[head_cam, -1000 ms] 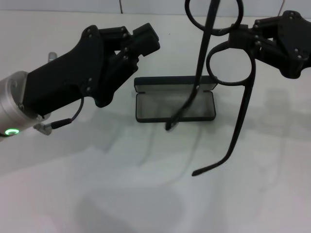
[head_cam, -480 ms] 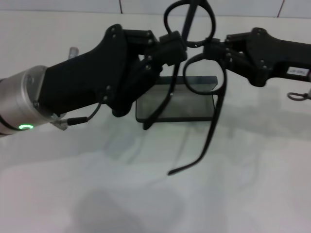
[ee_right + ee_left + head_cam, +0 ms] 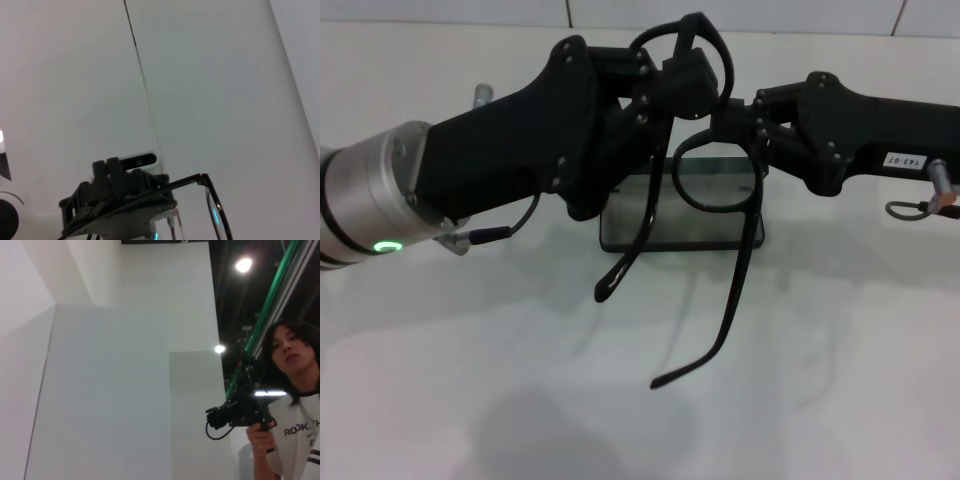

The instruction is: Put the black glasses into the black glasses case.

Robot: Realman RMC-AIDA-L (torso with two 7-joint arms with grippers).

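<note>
The black glasses [image 3: 729, 300] hang in the air above the open black glasses case [image 3: 680, 245], temple arms unfolded and pointing down toward me. My right gripper [image 3: 735, 125] comes in from the right and is shut on the frame beside the lenses. My left gripper [image 3: 688, 75] comes in from the left and sits against the far temple arm. The case lies on the table behind the glasses with its pale lining up and the left arm partly covering it. A piece of the frame shows in the right wrist view [image 3: 186, 181]. The left wrist view shows no task thing.
The white table [image 3: 470, 380] stretches in front of the case. A grey cable loop [image 3: 910, 208] hangs from the right arm. The left wrist view shows white walls and a person holding a camera [image 3: 280, 405].
My right gripper has carried the glasses leftward and lower, over the case. My left arm has moved right and met the far temple arm.
</note>
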